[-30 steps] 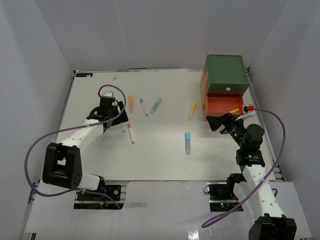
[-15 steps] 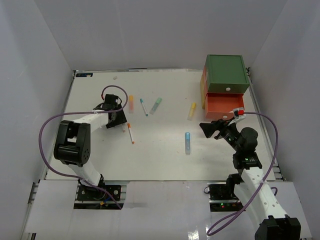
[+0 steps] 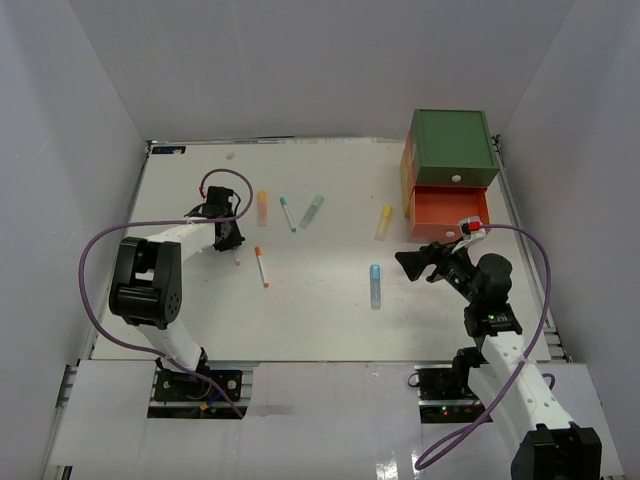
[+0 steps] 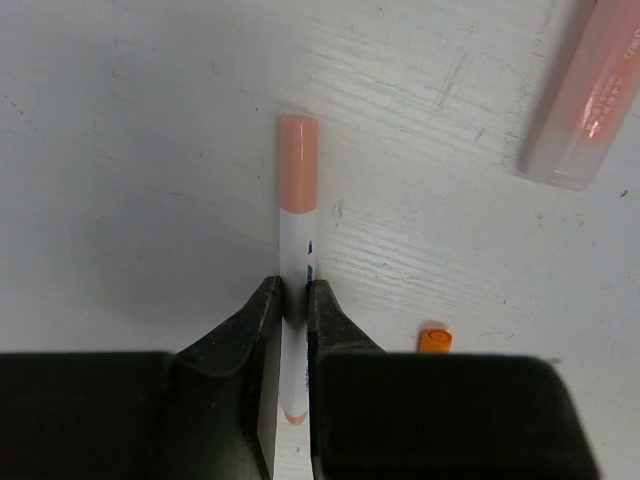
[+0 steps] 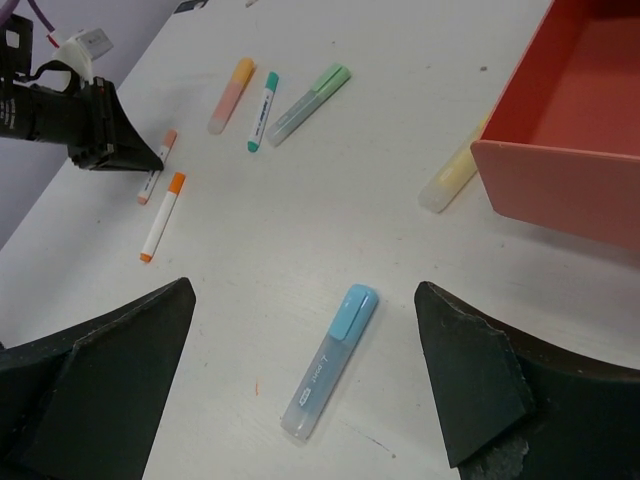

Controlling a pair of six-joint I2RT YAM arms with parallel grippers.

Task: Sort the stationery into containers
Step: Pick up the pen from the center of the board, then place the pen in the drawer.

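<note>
My left gripper [image 4: 292, 300] is shut on a thin white pen with a peach-pink cap [image 4: 297, 200], which lies on the table at the left [image 3: 237, 259]. Loose stationery lies about: an orange-capped pen [image 3: 261, 267], an orange highlighter [image 3: 262, 206], a teal pen [image 3: 288, 213], a green highlighter [image 3: 312, 210], a yellow highlighter [image 3: 384, 221] and a blue highlighter [image 5: 330, 360]. The containers stand at the back right: a green box [image 3: 452, 146] on top and an orange-red drawer [image 3: 450, 208] pulled open. My right gripper [image 5: 303, 300] is open above the blue highlighter, in front of that drawer.
The white table ends at grey walls on three sides. The orange-red drawer's front wall [image 5: 560, 190] juts toward my right gripper, with the yellow highlighter [image 5: 455, 172] beside it. The orange-capped pen's tip [image 4: 433, 340] lies just right of my left fingers.
My left gripper has shut on the pink-capped pen. My right gripper has moved left, away from the orange-red drawer and toward the blue highlighter, and has opened slightly wider.
</note>
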